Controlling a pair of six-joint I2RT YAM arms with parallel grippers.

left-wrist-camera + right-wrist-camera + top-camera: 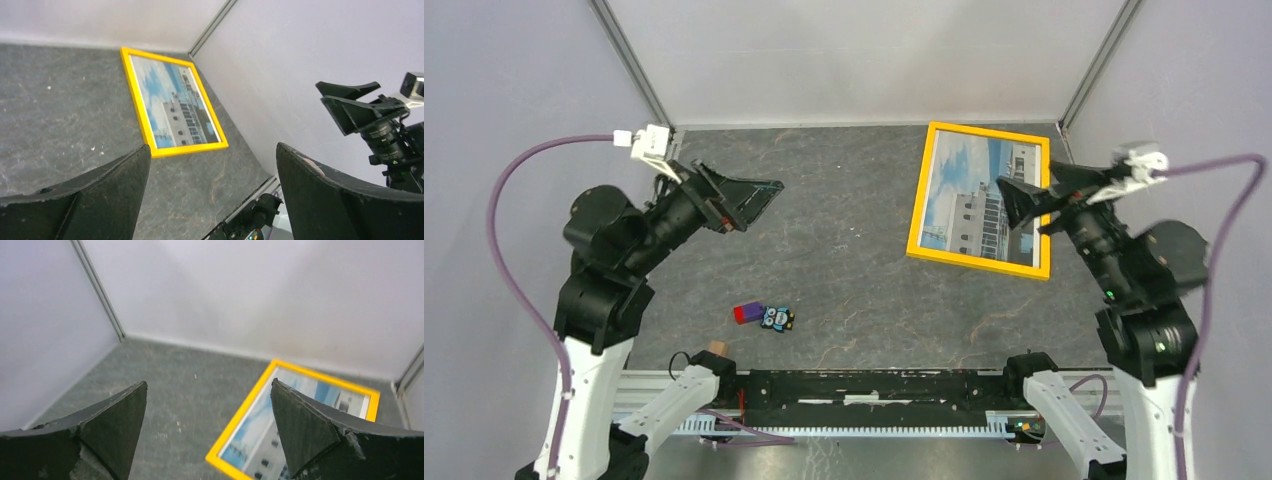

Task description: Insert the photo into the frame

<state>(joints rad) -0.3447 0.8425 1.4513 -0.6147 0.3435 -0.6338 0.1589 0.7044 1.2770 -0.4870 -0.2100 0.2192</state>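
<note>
The grey mottled table (844, 250) is seen from overhead; the raised wrist views are angled downward, and the thin yellow-orange wooden frame (921, 190) is shared by all three.

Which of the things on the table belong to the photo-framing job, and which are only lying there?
Job: the photo, already sitting inside the frame.
Lying about: purple-and-red block, small blue toy, wooden block by the near edge.

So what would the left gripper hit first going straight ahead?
Nothing stands in between; the left gripper likely reaches the wall near the back right corner; depth unclear.
</note>
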